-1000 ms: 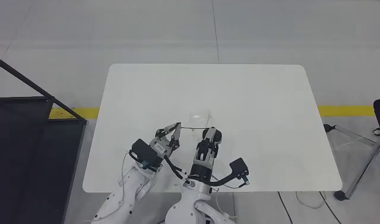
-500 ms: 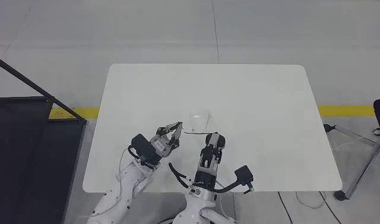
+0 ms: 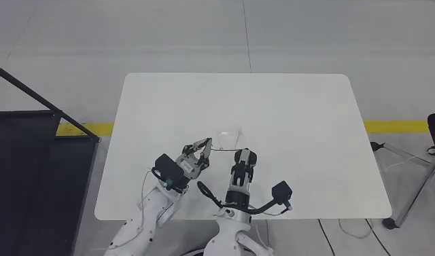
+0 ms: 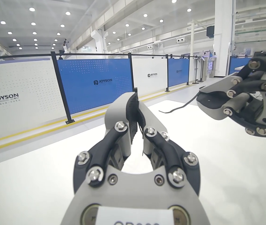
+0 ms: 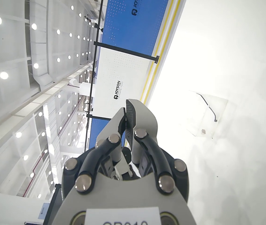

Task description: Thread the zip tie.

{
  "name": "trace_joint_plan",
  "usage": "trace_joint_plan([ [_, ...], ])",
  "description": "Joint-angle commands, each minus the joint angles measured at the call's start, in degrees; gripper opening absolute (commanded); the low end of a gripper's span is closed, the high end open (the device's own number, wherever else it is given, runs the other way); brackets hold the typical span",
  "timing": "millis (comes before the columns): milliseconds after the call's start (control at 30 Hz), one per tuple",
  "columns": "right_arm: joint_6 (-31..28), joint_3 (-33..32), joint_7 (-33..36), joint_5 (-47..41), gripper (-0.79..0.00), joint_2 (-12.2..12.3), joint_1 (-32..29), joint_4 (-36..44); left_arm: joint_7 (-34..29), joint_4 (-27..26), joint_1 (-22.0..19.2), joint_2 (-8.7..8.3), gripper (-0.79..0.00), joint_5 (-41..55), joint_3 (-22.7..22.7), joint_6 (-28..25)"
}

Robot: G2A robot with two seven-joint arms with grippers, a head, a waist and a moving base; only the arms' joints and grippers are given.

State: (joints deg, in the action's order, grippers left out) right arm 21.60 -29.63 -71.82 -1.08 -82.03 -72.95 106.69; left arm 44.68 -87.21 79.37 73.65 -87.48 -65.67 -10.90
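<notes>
A thin black zip tie (image 4: 179,107) sticks out of my right gripper (image 4: 200,94), which is shut on it, and its free tip points toward my left gripper (image 4: 135,99). The left gripper is shut on a thin black piece, and a black nub shows above its pads. Whether that piece is the same tie's head I cannot tell. In the top view the left gripper (image 3: 204,145) and the right gripper (image 3: 242,153) hover close together over the near middle of the white table (image 3: 306,120). The right gripper (image 5: 126,105) has its pads pressed together.
A clear plastic sheet (image 3: 229,130) lies just beyond the grippers. On the sheet (image 5: 219,108) rests a second black zip tie (image 5: 209,106). A black barrier (image 3: 34,161) stands off the table's left side. The table's front edge is close behind both wrists.
The right gripper drew back toward the robot, then came slightly forward again. The left gripper has barely shifted. Both stay shut.
</notes>
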Motion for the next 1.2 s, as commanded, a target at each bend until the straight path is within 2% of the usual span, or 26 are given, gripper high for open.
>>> trace_joint_plan([
  [0,-0.23,-0.72,0.85,-0.94,-0.785,-0.17,-0.38,0.56,0.36,0.51,-0.28,0.14,-0.785,0.06,0.33,0.93],
  [600,-4.59,-2.23,1.89,-3.56,-0.785,-1.37,-1.29,0.5,1.21,2.69,-1.43,0.5,-0.785,-2.13,1.44,2.95],
  [1167,-4.21,-3.71,1.8,-5.28,-0.785,-1.83,-2.1,1.52,1.22,2.72,-1.37,0.57,-0.785,-2.99,1.72,2.93],
])
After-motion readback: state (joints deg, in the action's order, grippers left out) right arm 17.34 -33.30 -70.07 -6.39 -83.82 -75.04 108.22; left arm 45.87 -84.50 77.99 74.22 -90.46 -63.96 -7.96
